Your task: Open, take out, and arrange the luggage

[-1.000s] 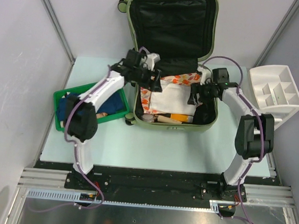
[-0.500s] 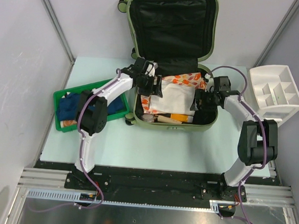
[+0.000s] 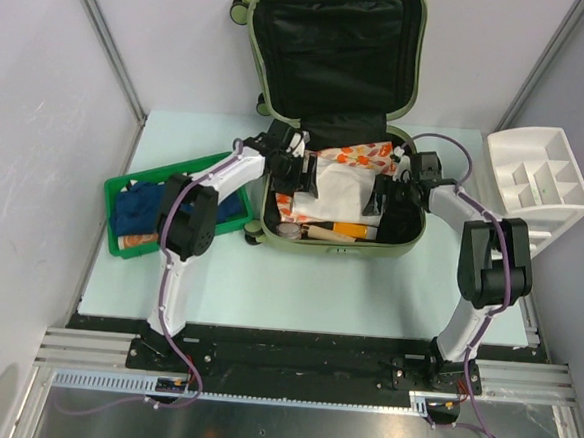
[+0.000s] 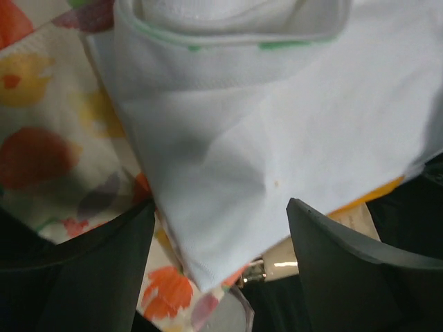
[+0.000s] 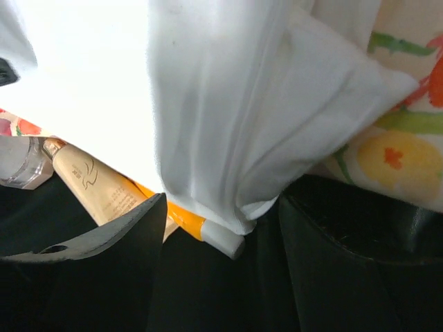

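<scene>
Olive-green, our luggage (image 3: 334,52) lies open at the far edge of the worktop (image 3: 268,277); we see our left hand (image 3: 297,174) and right hand (image 3: 382,195) spread wide inside it, each straddling the white cloth (image 3: 346,195)

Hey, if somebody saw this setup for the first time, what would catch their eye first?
The big olive luggage lies open at the far middle of the table, lid propped up, stuffed with a white garment over floral cloth. Both arms reach into it, left gripper and right gripper open at the garment's two sides.
</scene>
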### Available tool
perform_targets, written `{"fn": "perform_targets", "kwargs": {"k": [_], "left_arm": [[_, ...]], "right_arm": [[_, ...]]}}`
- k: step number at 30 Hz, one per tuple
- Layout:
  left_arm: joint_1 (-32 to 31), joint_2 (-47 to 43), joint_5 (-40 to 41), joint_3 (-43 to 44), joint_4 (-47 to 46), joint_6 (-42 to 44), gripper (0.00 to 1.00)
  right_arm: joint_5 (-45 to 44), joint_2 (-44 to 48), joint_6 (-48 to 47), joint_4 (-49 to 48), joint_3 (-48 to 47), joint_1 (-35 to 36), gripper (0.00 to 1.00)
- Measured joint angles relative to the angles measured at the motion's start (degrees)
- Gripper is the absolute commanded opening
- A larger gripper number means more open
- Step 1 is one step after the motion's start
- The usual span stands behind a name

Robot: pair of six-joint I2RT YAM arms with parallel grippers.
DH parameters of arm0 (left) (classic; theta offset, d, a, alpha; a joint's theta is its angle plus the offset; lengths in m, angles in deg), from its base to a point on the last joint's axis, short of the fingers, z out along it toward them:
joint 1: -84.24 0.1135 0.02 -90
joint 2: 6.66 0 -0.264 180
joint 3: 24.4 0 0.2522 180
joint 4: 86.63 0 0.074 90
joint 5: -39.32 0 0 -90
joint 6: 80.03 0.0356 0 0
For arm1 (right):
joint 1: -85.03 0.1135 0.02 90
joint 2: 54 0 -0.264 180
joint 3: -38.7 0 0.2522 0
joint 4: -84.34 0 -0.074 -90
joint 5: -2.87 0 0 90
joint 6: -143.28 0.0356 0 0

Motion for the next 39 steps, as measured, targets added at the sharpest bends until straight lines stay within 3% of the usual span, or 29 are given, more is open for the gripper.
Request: {"fn": "perform_targets", "kwargs": {"k": [2,5,8,10,13,14,18,39], "left_arm": [[0.00,2.08,-0.35,1.22,-0.04,0.02,0.79],[0.00,4.74,-0.70,2.91,0.04,0.00,0.71],[0.28,4.94,-1.36,3.61,0.59,0.04,0.56],[0.26,4.94,-1.73,3.76,0.44,0.57,0.42],[-0.09,4.92,-2.29,3.80,0.09,1.75,0.21],[-0.22,4.85,-2.71,3.80,-0.04,2.03,0.17],[-0.52,4.11,-3.91,3.82,-0.22,2.95,0.00],[-0.20,-3.91,-4.57,5.79,-0.09,4.92,0.00]], "right_arm": [[0.00,-0.33,0.00,-0.92,0.00,0.17,0.65],[0.02,-0.96,-0.11,-2.51,0.00,0.66,0.44],[0.02,-1.36,-0.17,-2.93,0.00,1.07,0.33],[0.04,-1.27,-0.22,-2.93,0.00,1.18,0.28],[0.24,-0.70,-0.28,-2.84,0.00,1.31,0.13],[0.24,-0.35,-0.33,-2.78,0.00,1.40,0.02],[0.26,1.81,-0.61,-2.69,0.00,1.53,0.00],[0.31,8.11,-0.31,-3.32,-1.81,1.40,0.00]]}}
